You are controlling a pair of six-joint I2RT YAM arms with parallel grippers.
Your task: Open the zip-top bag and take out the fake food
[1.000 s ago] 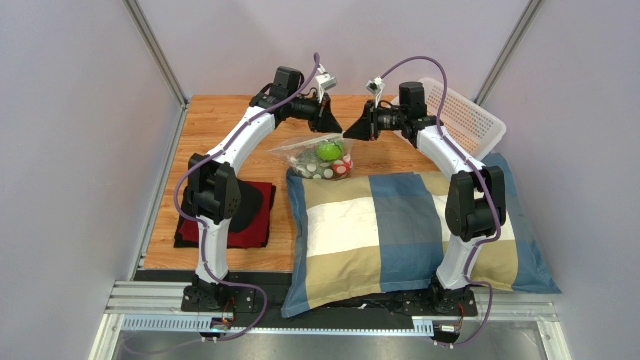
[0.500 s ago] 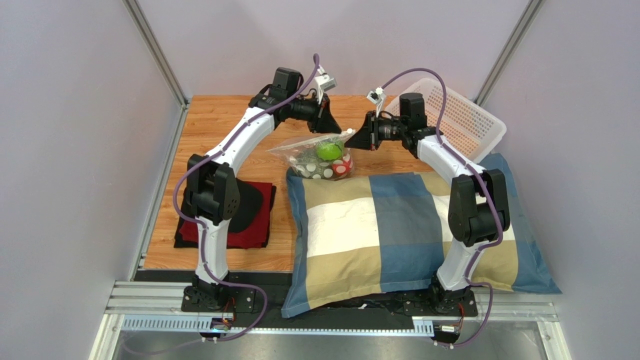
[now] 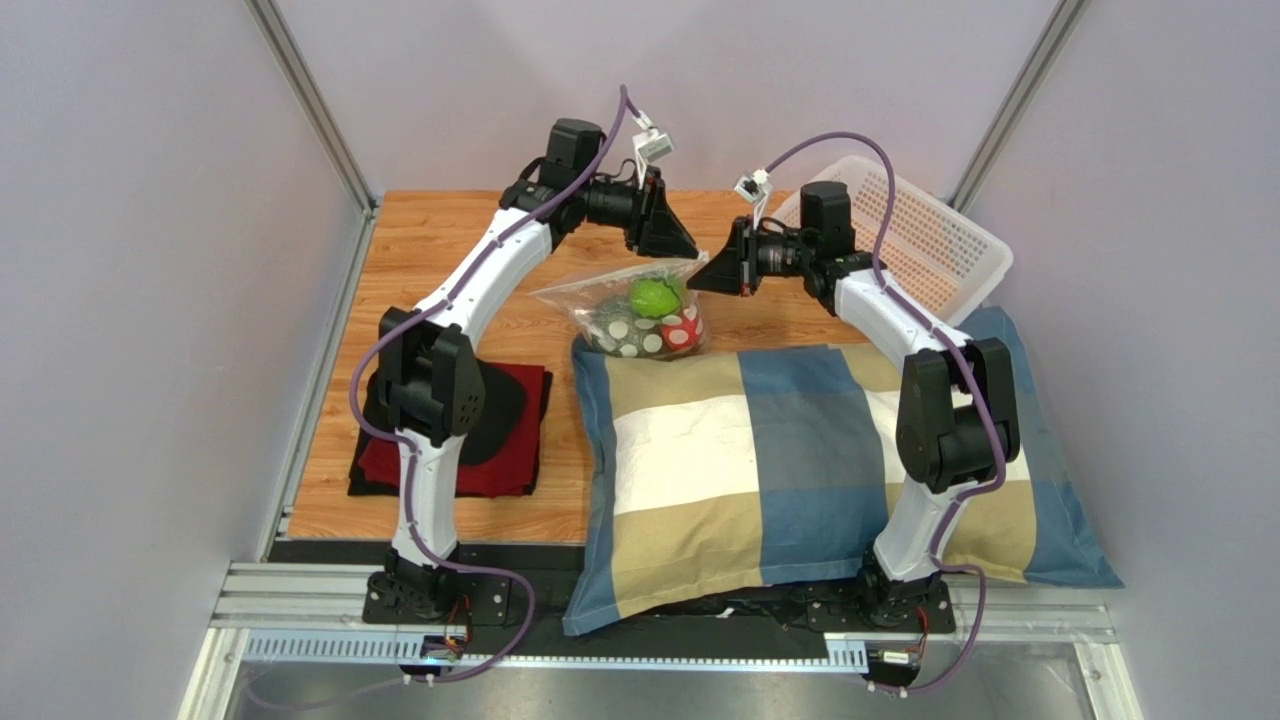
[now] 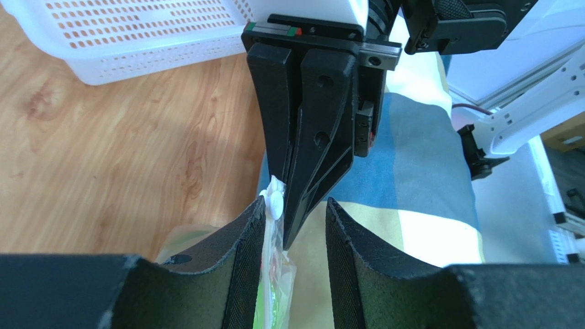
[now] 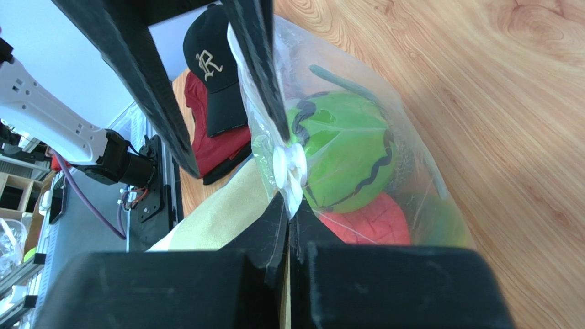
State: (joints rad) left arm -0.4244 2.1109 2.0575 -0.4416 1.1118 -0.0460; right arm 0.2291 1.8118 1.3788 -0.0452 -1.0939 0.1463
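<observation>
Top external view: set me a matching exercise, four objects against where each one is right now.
Objects:
1. zip-top bag
2. white perforated basket
3. black cap
4. checked pillow

Places:
a. on the red cloth, left side
b. far right corner of the table
c. pinched at its top edge by the right gripper
d. near side, right of centre

Pairs: 1-c, 2-b, 3-a, 4-d

The right gripper [image 5: 287, 226] was clamped on the top edge of the zip-top bag [image 5: 412, 164], at the white slider [image 5: 290, 170] just ahead of its fingertips. Beyond, inside the bag, sat a green dark-striped ball [image 5: 343, 147] and a red fruit [image 5: 371, 223]. Opposite, the left gripper [image 5: 238, 154] had its fingers apart, one against the bag.
</observation>
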